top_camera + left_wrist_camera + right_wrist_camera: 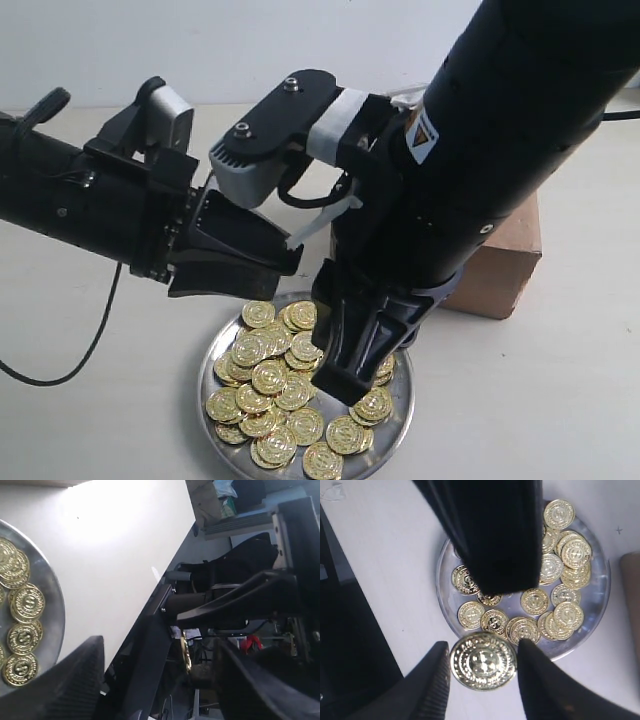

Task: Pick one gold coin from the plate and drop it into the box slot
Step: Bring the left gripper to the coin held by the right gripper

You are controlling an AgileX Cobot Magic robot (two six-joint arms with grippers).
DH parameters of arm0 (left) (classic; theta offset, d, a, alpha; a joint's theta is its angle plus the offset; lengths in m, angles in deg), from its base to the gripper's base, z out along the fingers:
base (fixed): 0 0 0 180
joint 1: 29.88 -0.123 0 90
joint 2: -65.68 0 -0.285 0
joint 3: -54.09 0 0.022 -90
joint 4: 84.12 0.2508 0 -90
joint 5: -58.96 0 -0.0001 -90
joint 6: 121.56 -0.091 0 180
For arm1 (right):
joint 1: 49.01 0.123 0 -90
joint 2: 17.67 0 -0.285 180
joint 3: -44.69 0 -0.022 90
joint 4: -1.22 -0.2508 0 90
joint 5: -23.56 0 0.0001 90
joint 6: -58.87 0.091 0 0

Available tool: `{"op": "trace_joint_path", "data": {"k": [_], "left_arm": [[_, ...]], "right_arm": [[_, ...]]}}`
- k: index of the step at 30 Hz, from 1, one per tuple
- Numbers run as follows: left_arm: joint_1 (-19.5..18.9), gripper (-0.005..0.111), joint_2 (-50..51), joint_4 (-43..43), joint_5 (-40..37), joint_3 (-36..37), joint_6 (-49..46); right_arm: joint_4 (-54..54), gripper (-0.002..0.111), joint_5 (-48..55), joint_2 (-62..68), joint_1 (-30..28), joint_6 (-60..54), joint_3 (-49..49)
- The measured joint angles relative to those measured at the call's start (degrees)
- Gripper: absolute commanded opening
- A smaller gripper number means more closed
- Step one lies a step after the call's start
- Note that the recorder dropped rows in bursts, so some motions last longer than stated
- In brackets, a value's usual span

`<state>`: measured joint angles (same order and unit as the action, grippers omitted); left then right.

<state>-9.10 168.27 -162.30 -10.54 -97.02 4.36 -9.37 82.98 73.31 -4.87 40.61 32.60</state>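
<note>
Hovering over the plate [400, 415] of gold coins [270, 385] in the exterior view, the right gripper [348, 385] points down, the box [505, 270] just behind its arm, slot unseen. Left wrist view: the left gripper [159, 647] gapes wide, holding nothing. Right wrist view: one coin [483, 661] sits pinched in the right gripper's part-closed jaws above the plate's rim. Picking looks done; carrying and dropping remain.

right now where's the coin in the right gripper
Right wrist view: the coin is pinched between the right gripper's fingers, held above the plate's rim, clear of the coin pile lying in the plate.
</note>
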Motion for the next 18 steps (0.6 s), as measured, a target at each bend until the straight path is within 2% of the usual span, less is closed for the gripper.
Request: {"op": "trace_joint_path", "data": {"k": [2,6,15,18], "left_arm": [[2.0,0.061,1.27,0.0,0.0,-1.05,0.71],[3.6,0.061,2.35,0.1,0.0,-1.76,1.83],[4.19,0.06,2.63,-0.69,0.0,-1.79,8.5],[4.19,0.052,2.63,-1.36,0.0,-1.79,10.24]], "right_arm": [[0.0,0.035,0.13,0.0,0.0,0.0,0.0],[0.0,0.035,0.17,0.0,0.0,0.0,0.0],[2.98,0.035,-0.22,0.0,0.0,0.21,0.0],[2.98,0.035,-0.53,0.0,0.0,0.21,0.0]]}}
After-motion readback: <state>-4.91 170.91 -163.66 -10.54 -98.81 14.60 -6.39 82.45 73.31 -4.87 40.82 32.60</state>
